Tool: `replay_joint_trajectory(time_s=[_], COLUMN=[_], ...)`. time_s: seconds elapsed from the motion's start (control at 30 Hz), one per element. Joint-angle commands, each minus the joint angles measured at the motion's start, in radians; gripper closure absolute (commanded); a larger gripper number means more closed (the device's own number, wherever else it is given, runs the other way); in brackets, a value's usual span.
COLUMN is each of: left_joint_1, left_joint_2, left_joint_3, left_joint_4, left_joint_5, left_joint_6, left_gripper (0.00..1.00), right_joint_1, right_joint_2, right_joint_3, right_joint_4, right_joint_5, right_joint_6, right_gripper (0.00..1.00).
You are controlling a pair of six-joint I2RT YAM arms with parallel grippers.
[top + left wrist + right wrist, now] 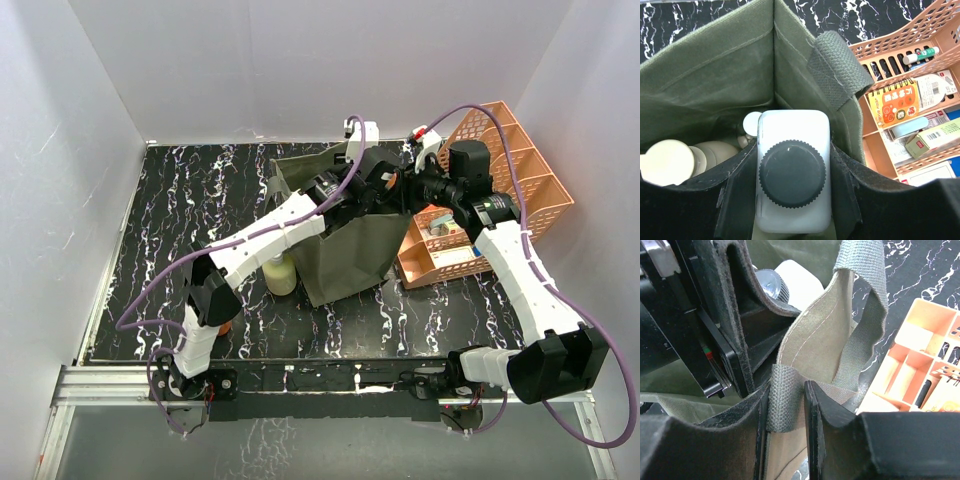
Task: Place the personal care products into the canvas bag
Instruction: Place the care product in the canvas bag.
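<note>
I am holding a white bottle with a black cap (793,172) in my left gripper (792,205). Its two fingers (737,200) are pressing on the left and right sides of the bottle, which is standing upright with the ribbed cap facing my wrist camera. The bottle is hanging inside the open mouth of the canvas bag (350,255), close to one corner of it. Lower in the bag, a beige-capped bottle (667,162) is lying on the left, and a small white cap (752,121) is showing just behind the bottle I am gripping.

My right gripper (786,440) is pinching one strap handle (860,315) of the bag. The webbing is running between the two nearly closed fingers (820,430), and the strap is looping up above them.

The bag is standing on the black marbled table (180,220). A pale yellow bottle (281,273) is standing on the table just beside the left wall of the bag. The orange tray organizer (500,190) is sitting to the right of the bag, with a small orange notepad (892,97) in one of its compartments
</note>
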Motion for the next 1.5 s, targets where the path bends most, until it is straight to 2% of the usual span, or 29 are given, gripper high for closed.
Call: replay_joint_trajectory(time_s=[0.0, 0.57, 0.9, 1.1, 1.27, 1.47], left_joint_1=[0.006, 0.085, 0.111, 0.138, 0.158, 0.164], left_joint_2=[-0.071, -0.001, 0.055, 0.067, 0.041, 0.056], left_joint_3=[0.057, 0.061, 0.051, 0.001, -0.118, -0.157], left_joint_4=[0.042, 0.015, 0.035, 0.045, 0.152, 0.200], left_joint_5=[0.015, 0.074, 0.123, 0.145, 0.197, 0.231], left_joint_6=[-0.102, -0.197, -0.172, -0.183, -0.169, -0.122], left_gripper=[1.00, 1.00, 1.00, 1.00, 1.00, 0.95], right_joint_1=[-0.003, -0.004, -0.004, -0.004, -0.004, -0.003], right_joint_2=[-0.027, -0.044, -0.042, -0.049, -0.052, -0.056], right_joint_3=[-0.013, -0.034, -0.035, -0.041, -0.049, -0.053], right_joint_4=[0.064, 0.072, 0.067, 0.068, 0.070, 0.067], right_joint_5=[-0.029, -0.058, -0.089, -0.085, -0.085, -0.085], right_joint_6=[-0.002, -0.011, -0.019, -0.023, -0.027, -0.031], right_gripper=[0.67, 0.66, 0.66, 0.66, 0.66, 0.66])
